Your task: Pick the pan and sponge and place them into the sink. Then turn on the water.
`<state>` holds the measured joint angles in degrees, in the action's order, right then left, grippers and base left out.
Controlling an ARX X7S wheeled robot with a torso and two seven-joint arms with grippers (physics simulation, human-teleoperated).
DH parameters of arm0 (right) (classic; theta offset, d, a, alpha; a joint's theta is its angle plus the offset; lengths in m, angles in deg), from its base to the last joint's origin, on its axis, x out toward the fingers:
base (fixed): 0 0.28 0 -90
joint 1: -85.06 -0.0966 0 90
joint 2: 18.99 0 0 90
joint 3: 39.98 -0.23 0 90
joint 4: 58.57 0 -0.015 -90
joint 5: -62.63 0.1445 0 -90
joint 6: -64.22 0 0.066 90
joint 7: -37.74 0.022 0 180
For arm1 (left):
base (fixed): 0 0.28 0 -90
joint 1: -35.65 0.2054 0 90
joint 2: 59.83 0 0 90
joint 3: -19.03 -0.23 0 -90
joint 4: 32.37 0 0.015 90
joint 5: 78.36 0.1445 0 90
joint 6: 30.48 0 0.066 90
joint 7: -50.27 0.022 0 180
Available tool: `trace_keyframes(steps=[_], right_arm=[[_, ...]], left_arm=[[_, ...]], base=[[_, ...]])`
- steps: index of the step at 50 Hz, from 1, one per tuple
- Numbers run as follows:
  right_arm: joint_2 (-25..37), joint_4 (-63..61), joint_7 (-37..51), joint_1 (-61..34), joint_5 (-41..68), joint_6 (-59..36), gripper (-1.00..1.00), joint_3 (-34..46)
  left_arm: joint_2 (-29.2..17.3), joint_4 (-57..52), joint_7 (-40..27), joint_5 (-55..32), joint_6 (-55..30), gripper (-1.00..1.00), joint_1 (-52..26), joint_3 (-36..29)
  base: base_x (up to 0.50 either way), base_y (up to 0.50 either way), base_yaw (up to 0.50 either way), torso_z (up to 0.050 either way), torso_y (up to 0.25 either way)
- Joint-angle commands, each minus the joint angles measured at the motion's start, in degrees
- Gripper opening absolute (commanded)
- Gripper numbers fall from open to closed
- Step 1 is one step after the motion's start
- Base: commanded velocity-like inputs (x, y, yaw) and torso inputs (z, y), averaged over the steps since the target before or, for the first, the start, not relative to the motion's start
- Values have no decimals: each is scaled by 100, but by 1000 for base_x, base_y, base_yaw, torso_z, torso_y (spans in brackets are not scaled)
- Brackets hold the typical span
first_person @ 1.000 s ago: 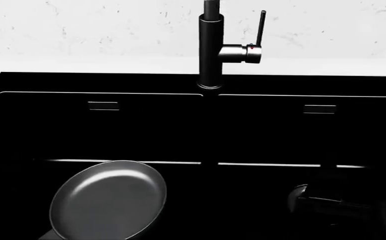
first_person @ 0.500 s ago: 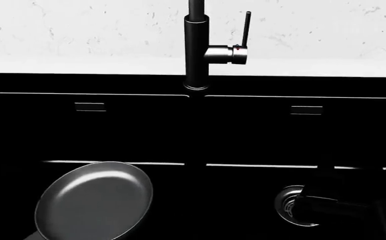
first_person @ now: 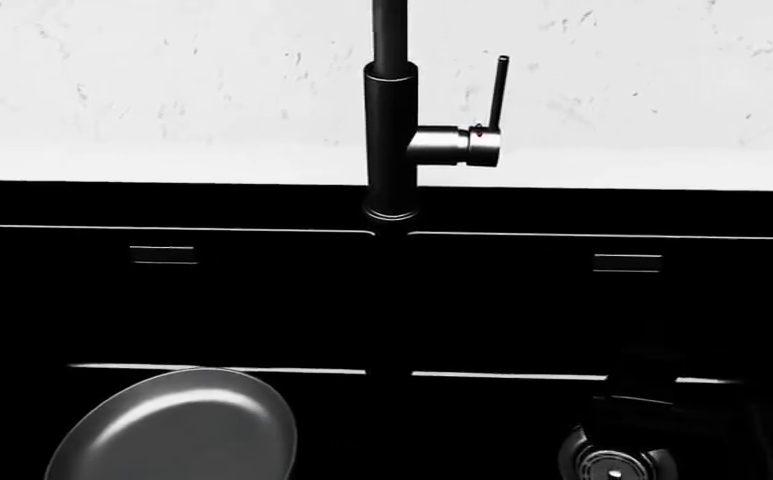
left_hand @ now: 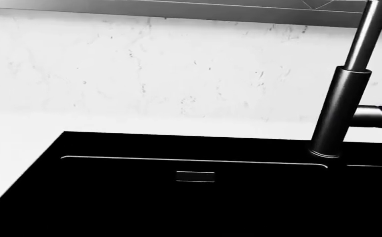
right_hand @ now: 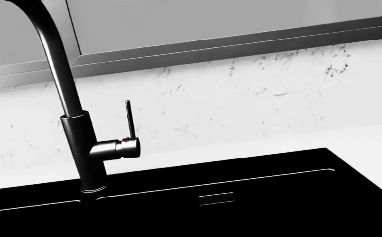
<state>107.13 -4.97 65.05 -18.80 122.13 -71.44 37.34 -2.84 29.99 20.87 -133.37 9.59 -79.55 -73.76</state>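
Note:
The dark grey pan (first_person: 173, 432) lies low in the left basin of the black sink (first_person: 226, 205), partly cut off by the head view's lower edge. The sponge is out of view. The black faucet (first_person: 390, 130) stands behind the dividing ridge; its thin lever (first_person: 497, 90) points up, and no water flows. A dark arm shape (first_person: 640, 390) hangs over the right basin's steel drain (first_person: 616, 466); its fingers blend into the black. Both wrist views show the sink (left_hand: 177, 148) (right_hand: 243, 168) and faucet (left_hand: 339, 113) (right_hand: 82, 143) but no jaws. The left gripper is hidden.
A white marbled counter and backsplash (first_person: 159, 90) run behind the sink. Slot overflows (first_person: 163, 255) (first_person: 626, 263) mark each basin's back wall. White counter (right_hand: 375, 158) borders the sink's right end, and more counter (left_hand: 13, 163) its left end.
The head view has shifted: faucet, pan and drain sit lower in the picture. The dark arm shape stays over the right drain. The pan keeps its place in the left basin.

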Motion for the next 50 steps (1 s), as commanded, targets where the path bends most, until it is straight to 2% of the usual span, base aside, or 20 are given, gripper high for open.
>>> trace_keyframes(steps=[1,24,30,35,41,45,48,50], right_arm=[[13,9,2,1,4,10,100,14],[-30,77,-19,-3,-33,75,100,84],[-80,190,105,-143,-36,4,100,172],[-277,465,116,-761,-7,-46,100,455],[-595,1523,-335,-1886,-724,105,100,1332],[-905,2336,-734,-2434,-1094,398,100,1726],[-921,2849,-1276,-2818,-1804,799,100,2388],[-1055,3186,-1494,-3000,-1825,954,100,2436]], left_arm=[[-6,8,4,10,12,100,-18,-34],[-39,-9,-22,-18,24,100,-3,-41],[10,-2,-53,36,57,100,12,-96],[-52,-9,-30,-24,51,100,21,-33],[-100,-19,-27,-54,50,100,39,9],[-63,17,-24,19,92,100,62,-50],[-40,75,-7,34,82,100,-27,-97],[-39,99,-11,35,61,100,-92,-114]], base=[[223,0,0,0,0],[223,0,0,0,1],[3,0,0,0,2],[0,0,0,0,0],[0,0,0,0,0],[0,0,0,0,0],[0,0,0,0,0],[0,0,0,0,0]])
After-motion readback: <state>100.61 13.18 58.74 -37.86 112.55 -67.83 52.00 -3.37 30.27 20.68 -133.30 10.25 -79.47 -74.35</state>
